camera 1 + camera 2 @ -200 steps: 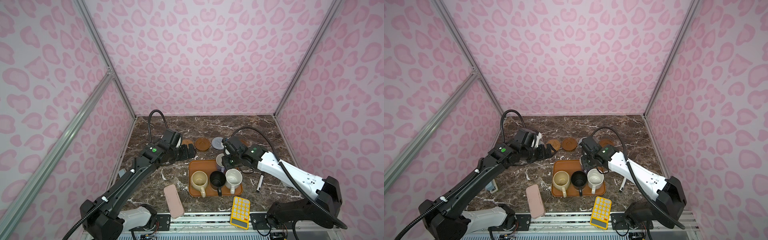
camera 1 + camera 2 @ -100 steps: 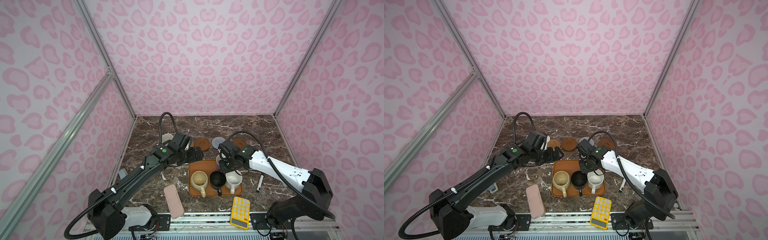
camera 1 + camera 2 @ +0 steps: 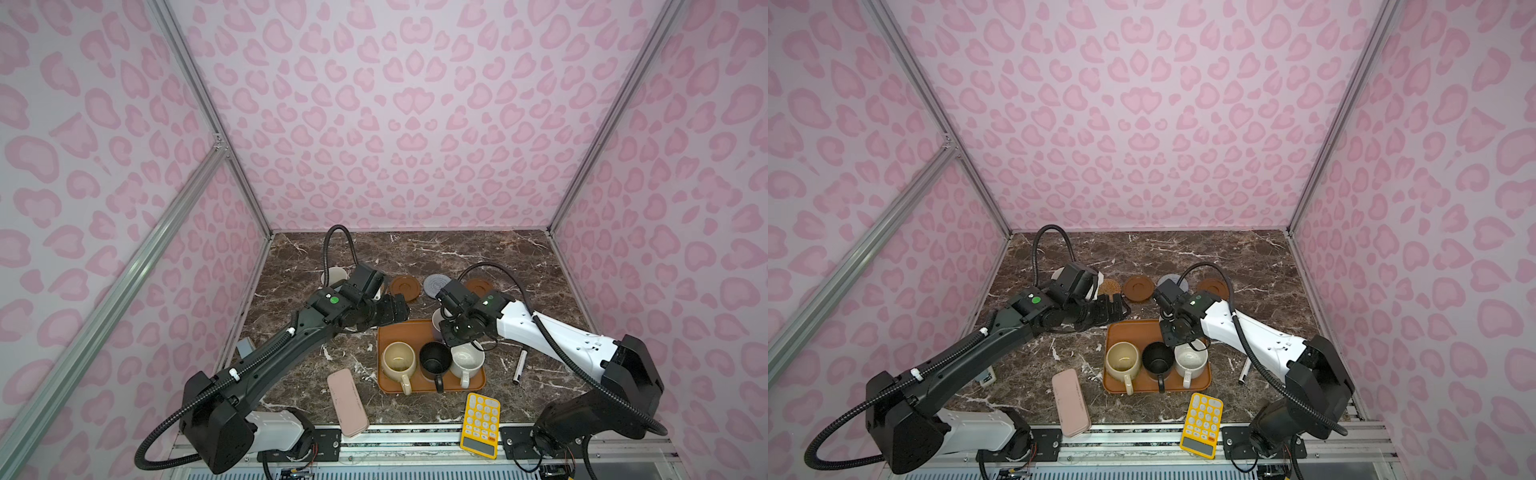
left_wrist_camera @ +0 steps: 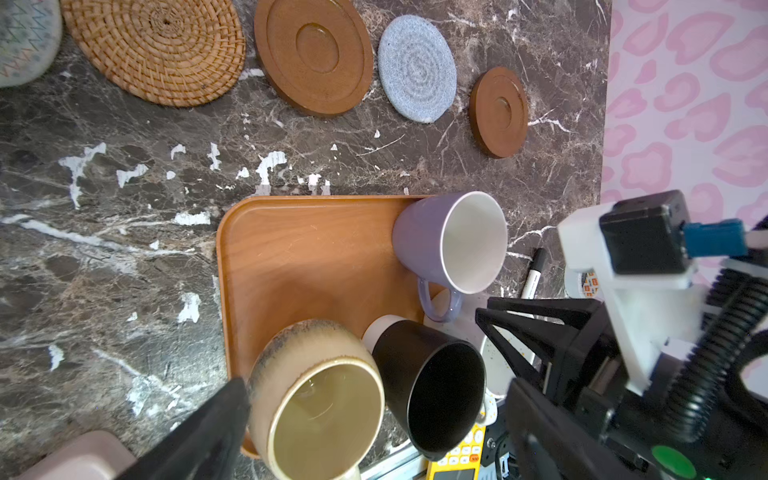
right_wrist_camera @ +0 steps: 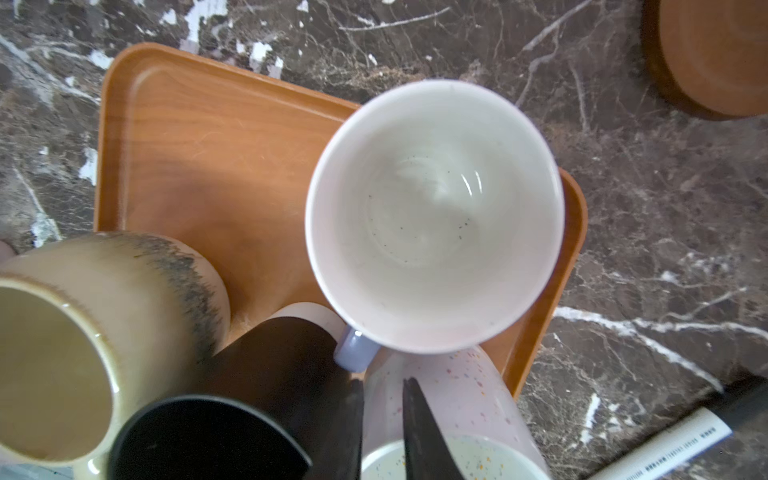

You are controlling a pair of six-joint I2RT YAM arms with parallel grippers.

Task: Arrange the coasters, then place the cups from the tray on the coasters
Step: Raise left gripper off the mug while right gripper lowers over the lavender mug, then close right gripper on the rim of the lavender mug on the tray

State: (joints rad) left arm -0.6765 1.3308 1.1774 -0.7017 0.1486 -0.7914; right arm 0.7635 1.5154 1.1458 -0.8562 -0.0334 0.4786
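Observation:
The orange-brown tray (image 3: pixel 380 353) holds a cream cup (image 3: pixel 398 359), a black cup (image 3: pixel 434 359), a speckled white cup (image 3: pixel 467 359) and a lavender cup (image 4: pixel 453 245). My right gripper (image 5: pixel 382 382) hovers part open and empty between the lavender cup's handle and the speckled cup. My left gripper (image 4: pixel 370 432) hangs open above the cream (image 4: pixel 316 407) and black (image 4: pixel 432 395) cups. Behind the tray lie a rattan coaster (image 4: pixel 158 45), a brown coaster (image 4: pixel 313 54), a grey-blue coaster (image 4: pixel 417 68) and a second brown coaster (image 4: pixel 498 110). A pale cup (image 3: pixel 334 276) stands at the row's left end.
A pink case (image 3: pixel 347 401) lies left of the tray near the front edge. A yellow calculator (image 3: pixel 480 417) sits in front of the tray, and a marker pen (image 3: pixel 519 365) lies to its right. Pink walls close in three sides.
My right gripper's jaws have narrowed near the lavender cup's handle, still empty, after a short shift toward the front. My left gripper has moved right, from the coaster row to the tray's back left.

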